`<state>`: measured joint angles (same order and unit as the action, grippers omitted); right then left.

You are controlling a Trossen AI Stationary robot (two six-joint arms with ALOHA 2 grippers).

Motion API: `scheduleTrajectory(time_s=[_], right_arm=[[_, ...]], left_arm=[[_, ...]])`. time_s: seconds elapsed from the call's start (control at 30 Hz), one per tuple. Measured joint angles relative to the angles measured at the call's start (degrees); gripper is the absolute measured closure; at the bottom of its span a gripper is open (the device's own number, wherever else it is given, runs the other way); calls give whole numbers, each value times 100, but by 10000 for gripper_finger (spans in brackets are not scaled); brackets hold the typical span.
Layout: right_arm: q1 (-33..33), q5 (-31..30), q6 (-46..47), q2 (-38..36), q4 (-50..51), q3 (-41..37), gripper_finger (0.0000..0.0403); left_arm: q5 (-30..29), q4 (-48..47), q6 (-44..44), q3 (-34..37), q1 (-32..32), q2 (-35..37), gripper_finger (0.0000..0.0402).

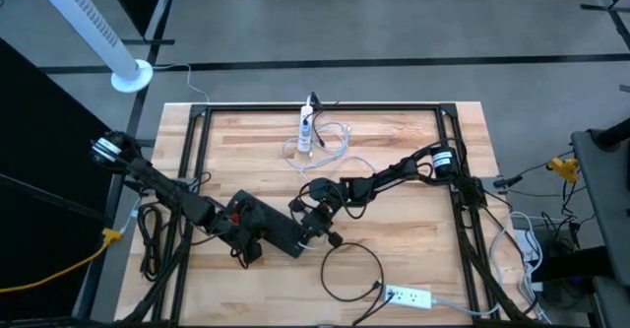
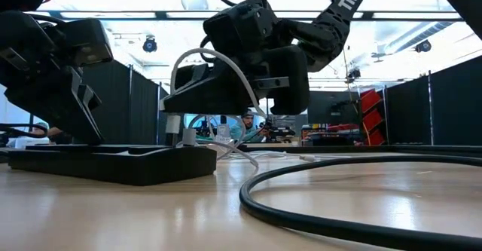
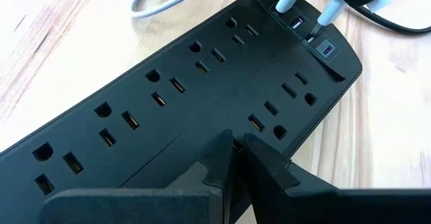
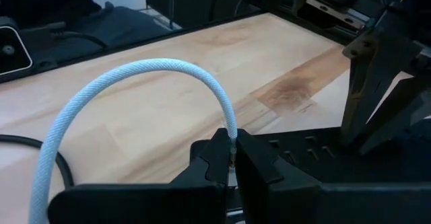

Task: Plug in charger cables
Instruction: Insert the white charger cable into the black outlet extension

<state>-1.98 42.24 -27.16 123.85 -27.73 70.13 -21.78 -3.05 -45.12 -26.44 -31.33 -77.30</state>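
Braided white cable is pinched just behind its plug end by the right gripper, whose dark angular fingers are pressed together on the thin sheath; the cable arches up from them in a smooth, stiff loop over the pale wood table. In the left wrist view, one pale plug end is seen seated in a small port, and another not seated, its metal tip still showing, at one end of a long matte black power strip, whose flat face carries two rows of slotted outlets. The left gripper is set down on that strip, its wedge-shaped fingers closed tip to tip against the plastic, with nothing seen between them. From above, the strip is seen lying at mid-table, the left arm reaching it from the left edge and the right arm from the right. A thick, glossy black cord is laid in a round loop near the front edge, beside a small white power strip. A second white strip lies near the far edge among loosely coiled white cables.
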Motion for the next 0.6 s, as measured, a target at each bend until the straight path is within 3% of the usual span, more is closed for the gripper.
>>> scheduleTrajectory(time_s=[0.6], right_arm=[[2,-204,-296,0,-2,73,403]], left_arm=[[-15,4,0,0,2,0,375]])
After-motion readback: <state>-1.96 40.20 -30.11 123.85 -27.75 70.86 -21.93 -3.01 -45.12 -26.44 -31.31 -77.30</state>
